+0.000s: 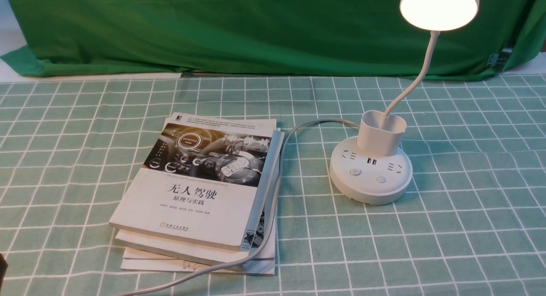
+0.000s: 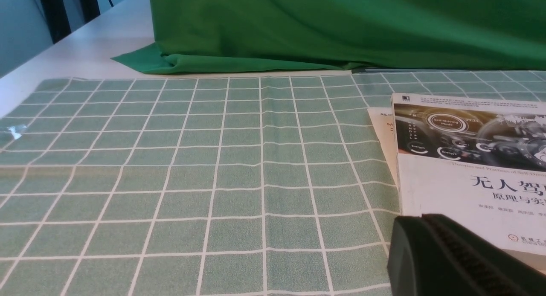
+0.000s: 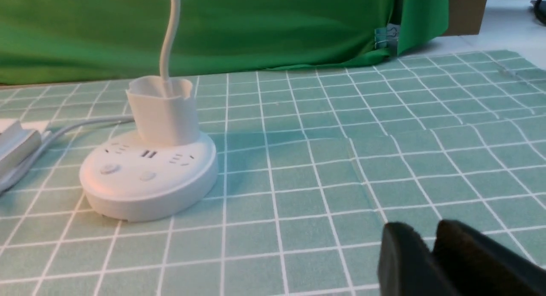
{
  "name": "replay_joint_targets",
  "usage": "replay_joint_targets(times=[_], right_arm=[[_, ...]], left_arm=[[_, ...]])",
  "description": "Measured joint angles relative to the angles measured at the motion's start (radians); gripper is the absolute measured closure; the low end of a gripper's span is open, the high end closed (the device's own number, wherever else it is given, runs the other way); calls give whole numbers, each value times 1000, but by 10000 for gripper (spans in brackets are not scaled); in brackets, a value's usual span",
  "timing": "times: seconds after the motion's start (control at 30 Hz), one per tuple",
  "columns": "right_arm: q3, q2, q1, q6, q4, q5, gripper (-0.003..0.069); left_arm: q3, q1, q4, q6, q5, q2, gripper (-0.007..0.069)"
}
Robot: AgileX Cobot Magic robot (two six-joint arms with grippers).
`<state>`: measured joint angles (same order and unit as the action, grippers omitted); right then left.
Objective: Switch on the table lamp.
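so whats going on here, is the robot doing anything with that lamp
Nothing is handling the table lamp right now. Its round head is glowing, so it is already switched on. The right hand sits off to the side of the base, touching nothing. The left hand is over by the stack of books, also holding nothing.

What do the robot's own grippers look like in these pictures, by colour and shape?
Only small parts show. In the left wrist view, the left gripper is a dark, almost black block with rounded edges. In the right wrist view, the right gripper shows two black, rounded fingers with a matte surface. No cables or markings are visible.
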<state>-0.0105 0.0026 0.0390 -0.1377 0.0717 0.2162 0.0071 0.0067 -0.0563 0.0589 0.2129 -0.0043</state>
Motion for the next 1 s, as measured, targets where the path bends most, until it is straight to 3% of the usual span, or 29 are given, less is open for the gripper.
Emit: replay_joint_targets(times=[1.0], right_arm=[[0, 0, 0, 50, 1, 6, 424]], left_arm=[[0, 0, 0, 0, 0, 0, 603]])
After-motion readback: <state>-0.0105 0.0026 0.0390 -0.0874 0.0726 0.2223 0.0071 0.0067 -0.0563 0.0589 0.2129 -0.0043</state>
